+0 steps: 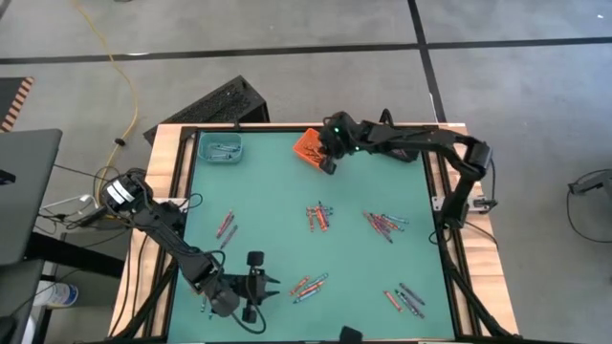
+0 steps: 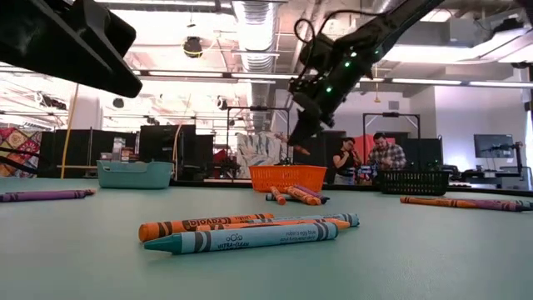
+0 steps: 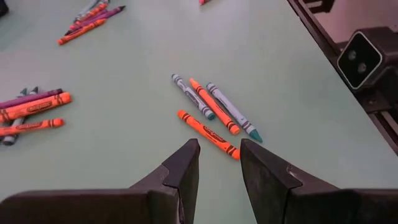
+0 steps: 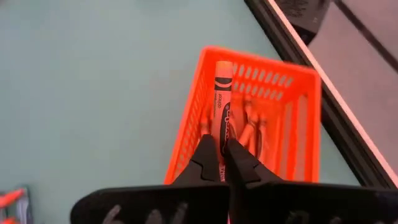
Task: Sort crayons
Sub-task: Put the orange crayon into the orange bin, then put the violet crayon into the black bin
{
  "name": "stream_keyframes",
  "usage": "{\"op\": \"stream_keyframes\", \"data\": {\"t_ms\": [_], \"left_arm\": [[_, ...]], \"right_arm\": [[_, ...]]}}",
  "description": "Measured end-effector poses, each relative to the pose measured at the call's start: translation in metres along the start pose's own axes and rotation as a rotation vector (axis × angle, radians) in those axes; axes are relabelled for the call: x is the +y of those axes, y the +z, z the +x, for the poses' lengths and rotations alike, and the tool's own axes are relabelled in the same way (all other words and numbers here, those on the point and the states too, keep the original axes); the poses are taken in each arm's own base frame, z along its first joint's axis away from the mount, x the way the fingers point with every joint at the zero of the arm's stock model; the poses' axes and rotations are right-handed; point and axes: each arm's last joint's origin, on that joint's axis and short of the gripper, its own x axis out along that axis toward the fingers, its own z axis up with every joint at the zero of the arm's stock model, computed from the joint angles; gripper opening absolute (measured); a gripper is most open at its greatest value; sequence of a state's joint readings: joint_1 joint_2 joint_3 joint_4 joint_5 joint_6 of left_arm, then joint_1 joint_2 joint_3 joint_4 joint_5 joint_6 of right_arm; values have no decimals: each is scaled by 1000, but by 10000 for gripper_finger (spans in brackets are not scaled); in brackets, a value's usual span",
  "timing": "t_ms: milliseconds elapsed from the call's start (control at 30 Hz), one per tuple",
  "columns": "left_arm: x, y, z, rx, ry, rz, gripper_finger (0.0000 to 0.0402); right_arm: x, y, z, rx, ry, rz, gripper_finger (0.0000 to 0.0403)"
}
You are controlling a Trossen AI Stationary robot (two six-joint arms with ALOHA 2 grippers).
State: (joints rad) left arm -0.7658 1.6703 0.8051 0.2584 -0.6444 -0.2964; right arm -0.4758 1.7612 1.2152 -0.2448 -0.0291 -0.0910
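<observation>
Teal bin [image 1: 221, 146] sits well left of the orange bin [image 4: 283, 112]; crayon clusters [image 1: 318, 216] lie nearer the front. Right gripper [image 4: 222, 149] hangs over the orange bin, clamped on an orange crayon [image 4: 222, 93]. Left gripper [image 3: 217, 158] is half-open, empty, beside four loose crayons [image 3: 211, 112].

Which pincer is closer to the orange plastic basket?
Right. The right pincer hovers above the orange plastic basket, holding an orange crayon; the left pincer is across the table.

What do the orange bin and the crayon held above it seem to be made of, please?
The orange bin looks like moulded plastic: glossy, with a lattice of slots in its walls. The orange crayon in the right gripper appears to be wax in a matte printed paper wrapper, judging by the black lettering.
</observation>
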Motion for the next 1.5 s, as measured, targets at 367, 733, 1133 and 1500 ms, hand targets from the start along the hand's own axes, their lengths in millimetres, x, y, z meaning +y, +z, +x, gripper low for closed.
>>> {"op": "stream_keyframes", "data": {"t_ms": [367, 733, 1133, 1500], "left_arm": [[1, -4, 0, 32, 13, -112, 107], [-1, -5, -2, 36, 3, -173, 107], [11, -18, -8, 188, 106, -207, 107], [70, -19, -73, 442, 456, -420, 107]], "right_arm": [[-11, 8, 38, 70, 45, -19, 4], [-21, 9, 44, 104, 31, 26, 37], [-11, 5, 37, 174, 51, 24, 128], [44, 27, -48, 148, 107, -69, 161]]}}
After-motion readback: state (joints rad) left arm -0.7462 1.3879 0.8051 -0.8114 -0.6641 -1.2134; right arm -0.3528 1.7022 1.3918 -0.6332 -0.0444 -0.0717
